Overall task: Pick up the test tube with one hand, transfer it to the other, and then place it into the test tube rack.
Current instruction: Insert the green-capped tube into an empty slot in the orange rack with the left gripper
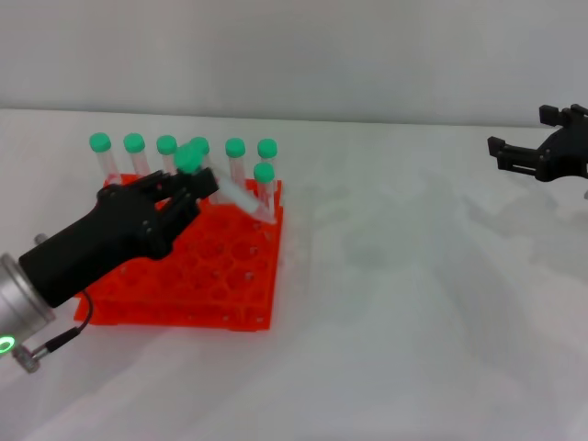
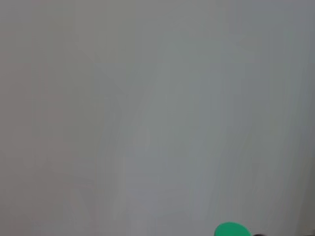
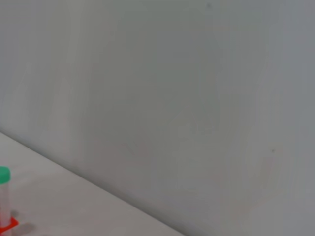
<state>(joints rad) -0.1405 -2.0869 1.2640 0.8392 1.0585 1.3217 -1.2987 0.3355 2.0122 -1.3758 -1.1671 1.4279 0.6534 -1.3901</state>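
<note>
In the head view my left gripper (image 1: 188, 188), black on a silver arm with a green light, is shut on the test tube (image 1: 231, 195). The tube lies tilted, green cap by the fingers, clear body slanting down toward the right rear corner of the orange-red test tube rack (image 1: 202, 285). Several other green-capped tubes (image 1: 134, 147) stand upright along the rack's back rows. My right gripper (image 1: 533, 156) hovers open and empty at the far right. The left wrist view shows only a green cap (image 2: 231, 229) at its edge.
The rack stands on a white table (image 1: 413, 303) in front of a pale wall. The right wrist view shows the wall, a strip of table and one standing tube (image 3: 4, 194) at the rack's corner.
</note>
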